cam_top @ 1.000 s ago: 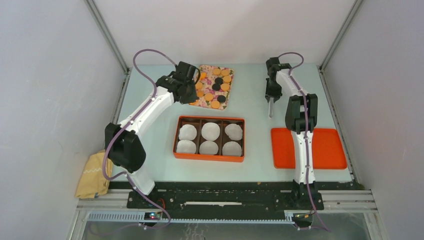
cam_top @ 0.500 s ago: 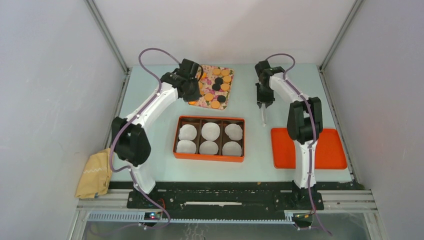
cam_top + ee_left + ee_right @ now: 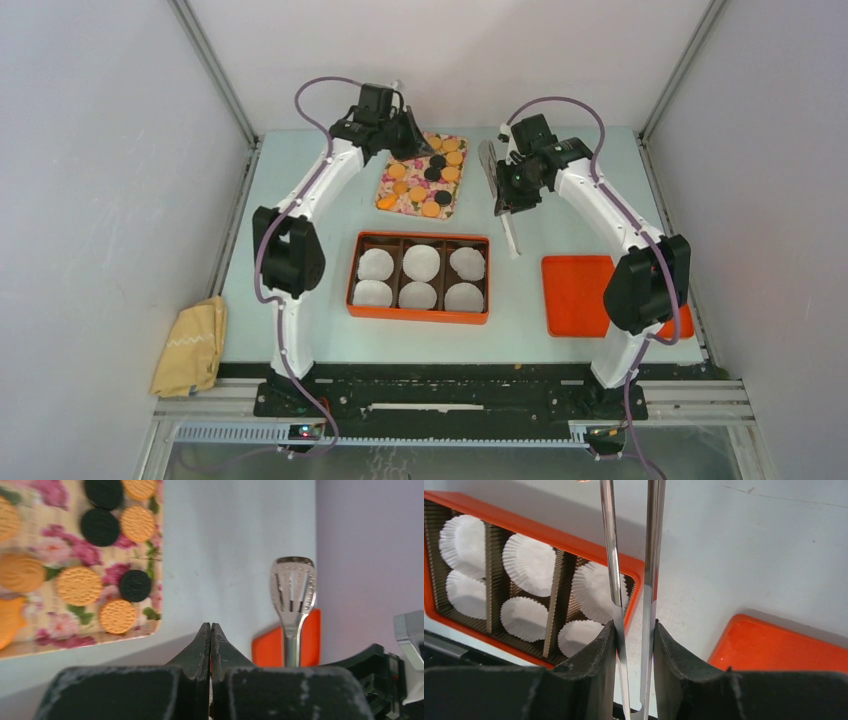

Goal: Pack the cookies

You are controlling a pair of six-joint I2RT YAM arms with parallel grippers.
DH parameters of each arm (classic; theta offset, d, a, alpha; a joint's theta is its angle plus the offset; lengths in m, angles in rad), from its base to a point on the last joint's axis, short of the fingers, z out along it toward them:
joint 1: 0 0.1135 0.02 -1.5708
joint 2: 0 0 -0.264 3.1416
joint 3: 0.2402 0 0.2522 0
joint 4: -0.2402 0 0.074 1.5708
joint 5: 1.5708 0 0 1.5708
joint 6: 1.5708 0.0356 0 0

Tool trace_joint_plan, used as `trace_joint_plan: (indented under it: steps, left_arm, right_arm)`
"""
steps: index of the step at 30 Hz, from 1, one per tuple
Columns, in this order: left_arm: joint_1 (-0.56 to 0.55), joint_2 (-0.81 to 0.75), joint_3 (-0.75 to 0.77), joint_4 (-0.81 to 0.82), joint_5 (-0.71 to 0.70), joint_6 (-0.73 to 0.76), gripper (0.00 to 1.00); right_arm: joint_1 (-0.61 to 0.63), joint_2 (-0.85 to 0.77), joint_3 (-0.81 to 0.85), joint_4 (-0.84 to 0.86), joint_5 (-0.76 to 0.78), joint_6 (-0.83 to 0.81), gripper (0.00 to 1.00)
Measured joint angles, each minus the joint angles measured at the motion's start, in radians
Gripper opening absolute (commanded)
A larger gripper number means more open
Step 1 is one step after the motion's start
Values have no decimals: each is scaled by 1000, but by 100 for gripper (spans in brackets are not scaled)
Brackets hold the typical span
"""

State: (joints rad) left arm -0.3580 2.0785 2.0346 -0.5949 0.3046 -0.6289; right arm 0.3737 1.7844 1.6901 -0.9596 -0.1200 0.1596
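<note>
Top external view: the cookies [image 3: 418, 193] sit on the flowery tray [image 3: 50, 550] behind the orange box [image 3: 418, 316]. The right claw [image 3: 634, 630] holds the tongs [image 3: 652, 555], ready to grab the cookies. The left claw [image 3: 210, 630] is closed tight and holds nothing.

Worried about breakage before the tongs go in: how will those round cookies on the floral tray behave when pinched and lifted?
The cookies look thin and rigid, so probably light and brittle; a hard squeeze from the metal tongs may crack them. Lying flat on the floral tray, they likely slide rather than roll.
</note>
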Motion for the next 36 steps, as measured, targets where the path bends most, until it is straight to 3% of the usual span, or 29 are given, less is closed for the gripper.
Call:
trace_joint_plan:
  steps: [15,36]
  left_arm:
    - [-112,12,-168,304,249,-146,0]
    - [-126,-3,-454,435,248,-172,0]
  right_arm:
    - [73,131,40,36,-111,-3,31]
    - [78,129,183,-74,-62,-2,34]
